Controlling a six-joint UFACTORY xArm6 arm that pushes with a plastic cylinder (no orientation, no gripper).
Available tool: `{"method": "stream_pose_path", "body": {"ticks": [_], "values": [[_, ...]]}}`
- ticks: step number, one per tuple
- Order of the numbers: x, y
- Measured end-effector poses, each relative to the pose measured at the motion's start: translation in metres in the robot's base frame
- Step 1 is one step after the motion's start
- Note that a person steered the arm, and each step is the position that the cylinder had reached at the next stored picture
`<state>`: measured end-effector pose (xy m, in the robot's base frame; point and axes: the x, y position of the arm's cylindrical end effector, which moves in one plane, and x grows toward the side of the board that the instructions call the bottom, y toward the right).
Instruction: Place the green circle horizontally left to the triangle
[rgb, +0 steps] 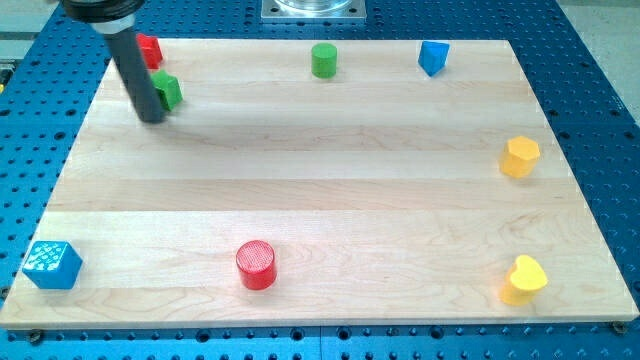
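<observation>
A single view looks down steeply from the near edge onto the whole table (320, 180), facing twelve o'clock, at middling range, with the arm's base at top.

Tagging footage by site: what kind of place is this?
Probably a robotics lab bench, not a home or factory floor. A bare wooden board sits on a blue perforated mounting plate, with small coloured blocks scattered near its edges. My tip rests just left of a green block.
</observation>
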<state>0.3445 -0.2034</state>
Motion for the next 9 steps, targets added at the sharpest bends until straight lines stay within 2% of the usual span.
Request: {"method": "stream_pose_path", "body": {"ticks": [3, 4, 5, 6, 7, 8, 9], "values": [[-0.031, 0.023], [0.003, 0.075], [0.003, 0.192], [-0.026, 0.248], [-0.057, 0.251], [-0.057, 0.226], [-0.061, 0.168]]}}
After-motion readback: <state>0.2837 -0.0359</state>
